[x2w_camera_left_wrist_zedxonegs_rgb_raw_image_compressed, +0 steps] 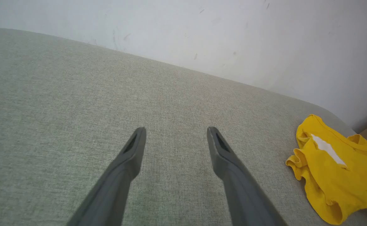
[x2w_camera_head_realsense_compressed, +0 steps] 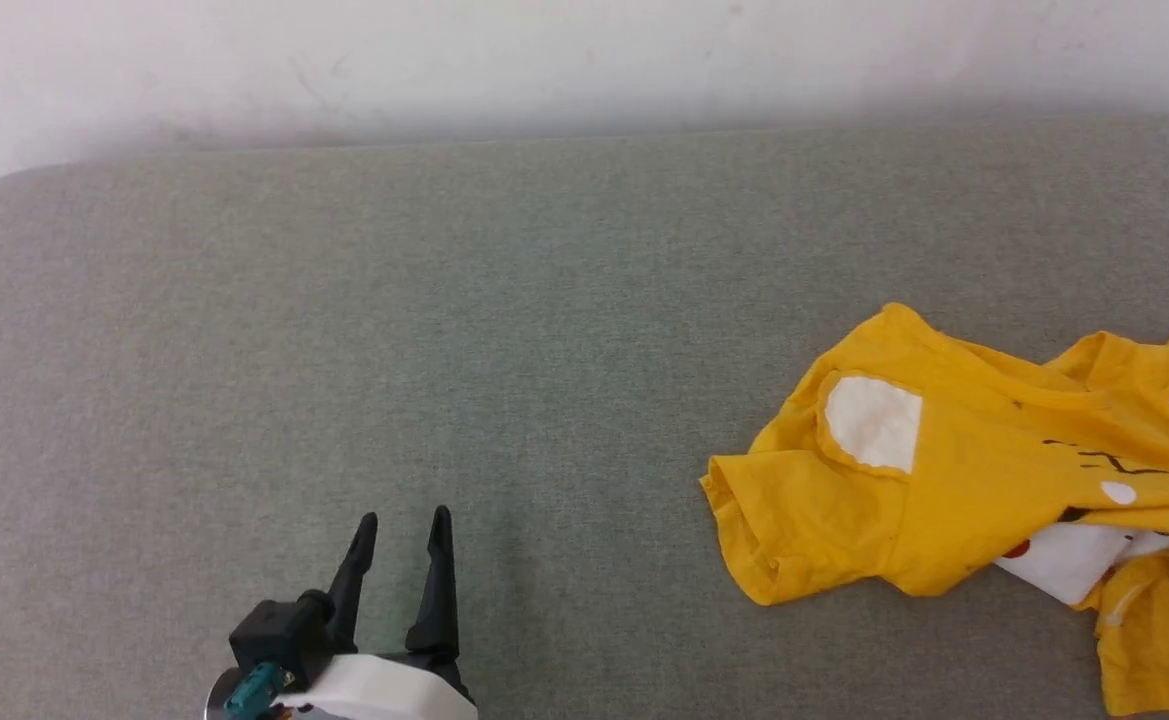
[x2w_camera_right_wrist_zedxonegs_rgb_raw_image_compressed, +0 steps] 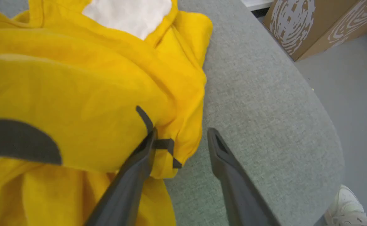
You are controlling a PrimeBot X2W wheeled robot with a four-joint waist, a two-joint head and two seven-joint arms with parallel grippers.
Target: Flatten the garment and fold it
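counts: one shirt (x2w_camera_head_realsense_compressed: 944, 470), two grippers, one box (x2w_camera_right_wrist_zedxonegs_rgb_raw_image_compressed: 296, 25), one shoe (x2w_camera_right_wrist_zedxonegs_rgb_raw_image_compressed: 349, 207)
shirt: crumpled at right of cushion (x2w_camera_head_realsense_compressed: 444, 300), by its rounded right edge
room: left and middle bare; wall (x2w_camera_head_realsense_compressed: 544, 60) along far edge
left gripper (x2w_camera_head_realsense_compressed: 404, 520): spread, over bare cushion
right gripper (x2w_camera_right_wrist_zedxonegs_rgb_raw_image_compressed: 181, 131): spread, one finger against the hem, nothing pinched
texture: soft yellow cotton, white patches; grey woven cushion

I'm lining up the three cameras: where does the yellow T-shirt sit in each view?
Head view: T-shirt crumpled at the right edge, lower half.
Left wrist view: T-shirt in the lower right corner.
Right wrist view: T-shirt across the left and top.
Shared landmark: the grey fabric surface under it.
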